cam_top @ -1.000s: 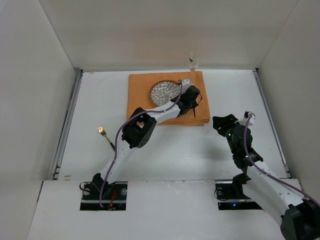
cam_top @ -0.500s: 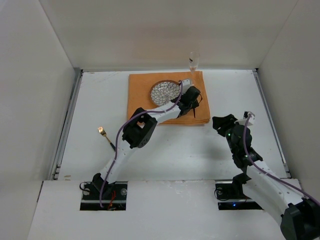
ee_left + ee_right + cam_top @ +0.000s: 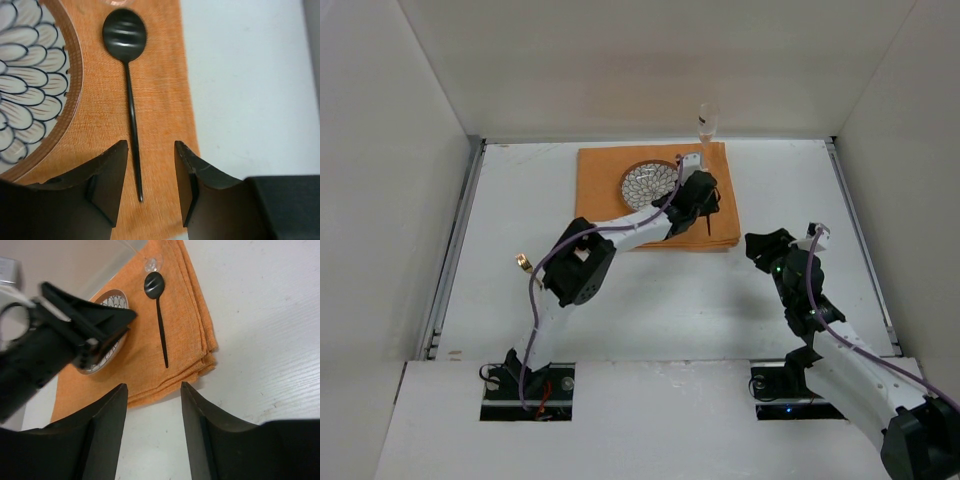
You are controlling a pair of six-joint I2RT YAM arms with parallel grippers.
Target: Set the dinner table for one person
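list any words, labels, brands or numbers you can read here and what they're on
None can be read.
The plate carries only a petal pattern; the black spoon, orange placemat and dinner table are plain.
A small dark mark on the glass, seen from the top camera, is too small to read.

Plate (image 3: 30, 75) close beside spoon (image 3: 131, 105), glass (image 3: 708, 120) at bowl end.

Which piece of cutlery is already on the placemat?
The black spoon, lying right of the plate; the gold fork sits on the bare table.
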